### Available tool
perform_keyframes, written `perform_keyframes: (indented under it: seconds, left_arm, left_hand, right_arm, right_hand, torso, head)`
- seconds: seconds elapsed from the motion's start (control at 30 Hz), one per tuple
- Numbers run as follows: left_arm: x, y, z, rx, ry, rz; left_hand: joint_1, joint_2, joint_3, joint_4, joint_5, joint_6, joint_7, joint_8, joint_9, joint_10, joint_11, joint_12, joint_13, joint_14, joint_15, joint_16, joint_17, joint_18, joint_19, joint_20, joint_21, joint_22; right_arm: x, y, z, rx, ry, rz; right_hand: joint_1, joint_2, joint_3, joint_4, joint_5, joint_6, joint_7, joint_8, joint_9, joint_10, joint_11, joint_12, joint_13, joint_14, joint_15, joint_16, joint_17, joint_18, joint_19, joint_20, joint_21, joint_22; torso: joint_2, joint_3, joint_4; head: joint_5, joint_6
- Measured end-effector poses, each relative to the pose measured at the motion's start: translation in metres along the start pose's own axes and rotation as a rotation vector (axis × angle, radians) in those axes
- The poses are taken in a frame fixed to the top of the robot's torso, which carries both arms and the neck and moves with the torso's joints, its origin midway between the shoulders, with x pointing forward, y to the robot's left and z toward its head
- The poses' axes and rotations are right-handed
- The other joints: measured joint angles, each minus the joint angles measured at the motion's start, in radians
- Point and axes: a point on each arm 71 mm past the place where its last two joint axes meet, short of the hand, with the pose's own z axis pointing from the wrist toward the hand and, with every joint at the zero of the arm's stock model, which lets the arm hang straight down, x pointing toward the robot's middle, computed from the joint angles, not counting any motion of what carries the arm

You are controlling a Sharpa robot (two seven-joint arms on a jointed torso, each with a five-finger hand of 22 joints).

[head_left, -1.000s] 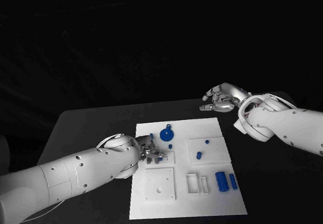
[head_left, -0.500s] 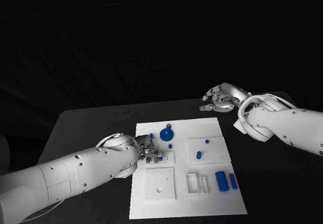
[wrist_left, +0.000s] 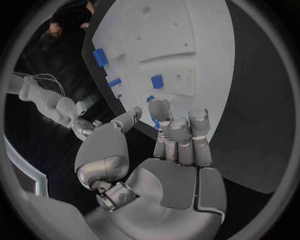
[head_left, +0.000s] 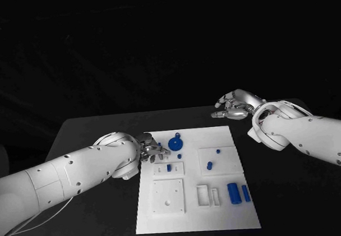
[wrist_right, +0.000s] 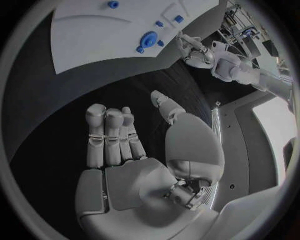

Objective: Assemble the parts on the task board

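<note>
The left hand (head_left: 153, 150) has been raised empty, fingers apart, from the small peg (head_left: 169, 167) left at 9 o'clock on the task board (head_left: 198, 216), indicating release; the right hand (head_left: 233, 106) is held open over the counter (head_left: 90, 131).

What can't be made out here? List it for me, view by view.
- Head view: the left hand is half hidden behind its own forearm, so whether it holds a part is unclear.
- Head view: the small blue pin is too small to tell if it is seated in the task board.
- Left wrist view: the fingers cover the board's near edge.
</note>
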Motion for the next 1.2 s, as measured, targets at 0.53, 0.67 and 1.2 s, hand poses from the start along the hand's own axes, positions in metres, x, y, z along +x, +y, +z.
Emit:
perform_keyframes:
  seconds: [0.53, 0.67, 1.2]
  left_arm:
    - [-0.064, 0.006, 0.015, -0.085, -0.011, -0.069]
    - [-0.067, 0.007, 0.023, -0.11, -0.007, -0.065]
    - [-0.072, 0.007, 0.043, -0.177, 0.01, -0.016]
  left_hand:
    - [0.049, 0.007, -0.019, -0.006, 0.0, -0.059, 0.027, -0.019, -0.009, -0.046, 0.032, -0.047, -0.023, -0.037, 0.027, -0.048, -0.021, 0.006, -0.03, 0.015, -0.02, -0.013]
    - [0.049, 0.007, -0.029, -0.005, 0.0, -0.077, 0.034, -0.026, -0.011, -0.05, 0.036, -0.051, -0.025, -0.041, 0.031, -0.05, -0.023, 0.003, -0.036, 0.014, -0.023, -0.015]
    - [0.031, 0.086, -0.156, -0.06, 0.0, -0.125, 0.047, -0.034, -0.015, -0.081, 0.052, -0.053, -0.024, -0.07, 0.045, -0.058, -0.025, -0.008, -0.079, 0.035, -0.031, -0.01]
  right_arm:
    - [0.002, 0.001, 0.002, 0.002, 0.001, 0.011]
    - [0.003, 0.003, 0.002, 0.0, 0.003, 0.014]
    - [0.003, 0.003, 0.002, 0.01, 0.005, 0.044]
  right_hand:
    - [-0.005, 0.003, -0.005, 0.0, 0.008, -0.001, -0.002, 0.0, 0.0, 0.0, 0.0, 0.004, -0.001, 0.0, 0.0, 0.0, 0.0, 0.0, 0.004, -0.001, -0.004, 0.001]
    - [-0.005, 0.003, -0.005, 0.0, 0.008, 0.0, -0.002, 0.0, -0.001, 0.0, 0.0, 0.004, -0.001, 0.0, 0.0, 0.0, 0.0, 0.0, 0.004, -0.001, -0.004, 0.001]
    - [-0.009, 0.007, -0.008, 0.003, 0.008, -0.004, 0.001, 0.0, -0.001, 0.0, 0.0, 0.004, -0.002, 0.0, 0.0, 0.0, -0.001, 0.0, 0.004, 0.0, -0.004, 0.002]
  torso:
    - [0.002, 0.0011, -0.0006]
    - [0.004, 0.0011, -0.0042]
    - [0.02, -0.0058, -0.0153]
  head:
    - [0.007, 0.021]
    - [0.014, 0.027]
    - [0.015, 0.032]
